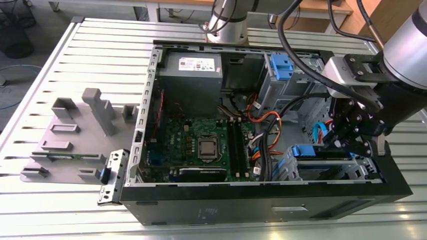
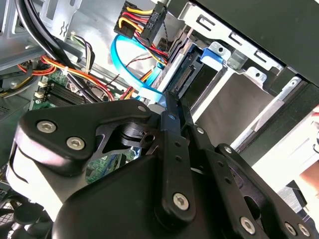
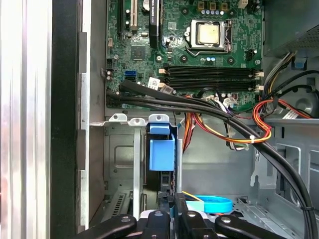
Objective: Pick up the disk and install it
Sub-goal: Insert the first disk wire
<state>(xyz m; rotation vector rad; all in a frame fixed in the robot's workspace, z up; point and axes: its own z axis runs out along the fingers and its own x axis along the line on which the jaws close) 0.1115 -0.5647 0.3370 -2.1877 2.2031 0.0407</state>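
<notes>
We find the disk (image 3: 162, 149) on edge in the drive cage (image 3: 119, 154), its long axis running straight ahead of our gripper (image 3: 171, 198), whose grip we cannot tell.

Disk (image 2: 185, 74) on edge in grey drive cage (image 2: 239, 99).
Gripper (image 2: 170, 107) up against disk's connector end; blue carrier tab (image 2: 215, 52) beyond connector; light-blue cable (image 2: 148, 92) looped just beside disk; red-orange wires (image 2: 65, 67) farther off.

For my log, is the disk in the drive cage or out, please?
In: the disk stands on edge between the drive cage walls; fully seated, cannot tell.
</notes>
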